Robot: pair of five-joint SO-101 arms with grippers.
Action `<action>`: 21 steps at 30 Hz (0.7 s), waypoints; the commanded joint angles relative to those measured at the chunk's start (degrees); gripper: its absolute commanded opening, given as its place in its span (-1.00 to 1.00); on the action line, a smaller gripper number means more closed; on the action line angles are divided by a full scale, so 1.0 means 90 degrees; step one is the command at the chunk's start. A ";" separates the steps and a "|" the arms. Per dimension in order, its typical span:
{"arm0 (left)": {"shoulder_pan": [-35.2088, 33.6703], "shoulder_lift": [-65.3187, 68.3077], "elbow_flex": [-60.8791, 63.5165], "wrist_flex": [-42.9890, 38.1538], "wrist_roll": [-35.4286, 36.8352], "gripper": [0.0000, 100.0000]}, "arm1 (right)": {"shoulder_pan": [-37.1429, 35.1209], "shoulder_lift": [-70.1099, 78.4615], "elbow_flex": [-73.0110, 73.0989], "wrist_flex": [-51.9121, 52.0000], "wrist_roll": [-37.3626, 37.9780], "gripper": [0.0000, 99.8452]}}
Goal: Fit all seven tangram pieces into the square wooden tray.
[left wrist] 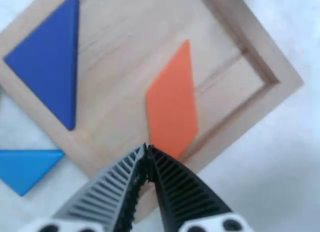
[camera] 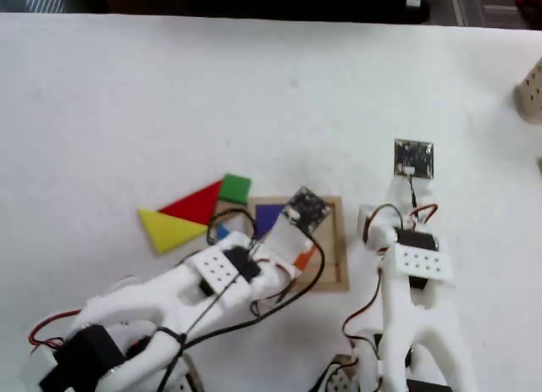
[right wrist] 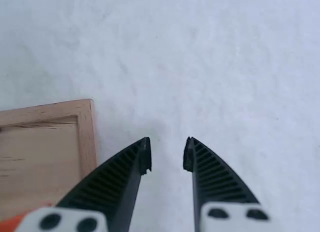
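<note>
The worktop is plain white with a faint grainy texture. At its right edge, near the far corner, stands a pale beige object dotted with small holes, only partly visible.

No writing, number, label or sign can be read in any view. The small circuit board at the right arm's wrist bears pale specks, too small to tell whether they are print.
</note>
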 commanded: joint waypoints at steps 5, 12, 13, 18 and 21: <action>-0.0005 -0.0083 -0.0322 0.0195 0.0068 -0.95 | -0.0044 -0.0103 -0.0313 -0.0054 0.0000 -0.76; 0.0015 -0.0904 -0.0352 0.0801 0.0029 -0.96 | -0.0044 -0.0103 -0.0322 -0.0063 0.0000 -0.76; 0.0024 -0.1070 -0.0244 0.0791 0.0029 -0.96 | -0.0044 -0.0103 -0.0322 -0.0063 0.0000 -0.76; 0.0542 -0.1441 0.0176 0.0469 0.0020 -0.96 | -0.0044 -0.0103 -0.0322 -0.0063 0.0000 -0.76; 0.0562 -0.1158 0.0313 -0.0068 0.0029 -0.95 | -0.0044 -0.0103 -0.0322 -0.0063 0.0000 -0.76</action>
